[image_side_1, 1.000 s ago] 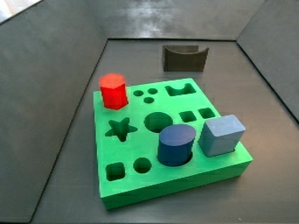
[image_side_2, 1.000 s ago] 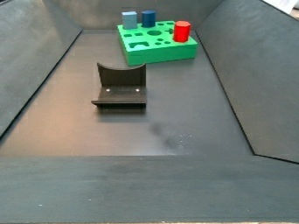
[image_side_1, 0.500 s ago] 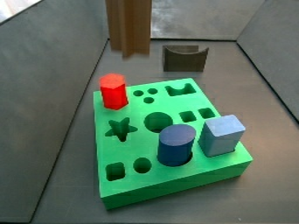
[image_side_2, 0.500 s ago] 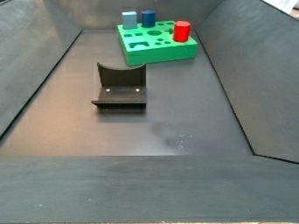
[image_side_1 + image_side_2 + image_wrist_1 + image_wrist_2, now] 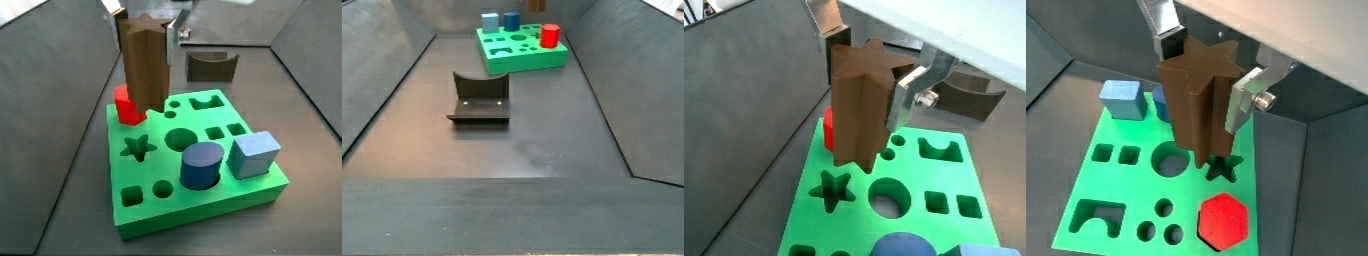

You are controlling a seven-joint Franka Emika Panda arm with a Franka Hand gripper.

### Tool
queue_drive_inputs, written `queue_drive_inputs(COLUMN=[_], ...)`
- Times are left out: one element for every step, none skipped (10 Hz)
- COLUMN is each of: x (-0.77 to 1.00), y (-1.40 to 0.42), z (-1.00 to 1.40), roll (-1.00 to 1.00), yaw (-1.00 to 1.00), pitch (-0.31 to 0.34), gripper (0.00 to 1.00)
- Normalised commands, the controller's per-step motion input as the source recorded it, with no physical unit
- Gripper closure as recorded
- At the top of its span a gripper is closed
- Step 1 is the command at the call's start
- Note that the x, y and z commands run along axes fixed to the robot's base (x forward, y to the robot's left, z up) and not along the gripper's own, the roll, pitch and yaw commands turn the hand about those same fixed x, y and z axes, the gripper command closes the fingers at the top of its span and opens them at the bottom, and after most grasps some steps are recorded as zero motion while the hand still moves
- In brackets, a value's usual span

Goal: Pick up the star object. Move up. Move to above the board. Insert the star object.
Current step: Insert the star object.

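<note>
My gripper (image 5: 871,75) is shut on the star object (image 5: 861,100), a tall brown fluted prism held upright, with a silver finger on each side. It also shows in a wrist view (image 5: 1200,100) and a side view (image 5: 144,60). The star's lower end hangs above the green board (image 5: 201,205), higher than the red peg (image 5: 124,105) and short of the star-shaped hole (image 5: 136,148). The hole is open and empty in both wrist views (image 5: 835,190) (image 5: 1223,167). In a side view that shows the board (image 5: 529,62) far off, only the star's lower end appears, at the top edge.
A blue cylinder (image 5: 202,165) and a blue cube (image 5: 253,153) stand in the board near its front edge. The dark fixture (image 5: 211,66) stands on the floor behind the board, and shows mid-floor in a side view (image 5: 478,98). Sloped grey walls enclose the floor.
The star object, held in my gripper, has come down into a side view from above and now hangs lower, still well above the board.
</note>
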Motion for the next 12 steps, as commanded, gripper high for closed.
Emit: queue_drive_inputs(x=[-0.33, -0.27, -0.22, 0.00, -0.04, 0.00, 0.06, 0.01, 0.00, 0.00, 0.26, 0.00], y=[-0.19, -0.25, -0.27, -0.04, 0.03, 0.00, 0.00, -0.11, -0.18, -0.10, 0.00, -0.05], z=[-0.64, -0.69, -0.74, -0.17, 0.00, -0.37, -0.67, -0.65, -0.53, -0.43, 0.00, -0.09], roll=[0.12, 0.14, 0.12, 0.00, 0.00, 0.06, 0.23, 0.19, 0.11, 0.03, -0.01, -0.01], yaw=[-0.38, -0.52, -0.55, -0.35, 0.00, -0.17, -0.33, -0.54, -0.78, -0.96, -0.06, 0.00], pitch=[-0.089, -0.073, -0.099, -0.059, 0.000, 0.000, 0.000, 0.000, -0.027, -0.011, 0.000, -0.006], gripper=[1.00, 1.00, 1.00, 1.00, 1.00, 1.00, 1.00, 1.00, 1.00, 1.00, 1.00, 1.00])
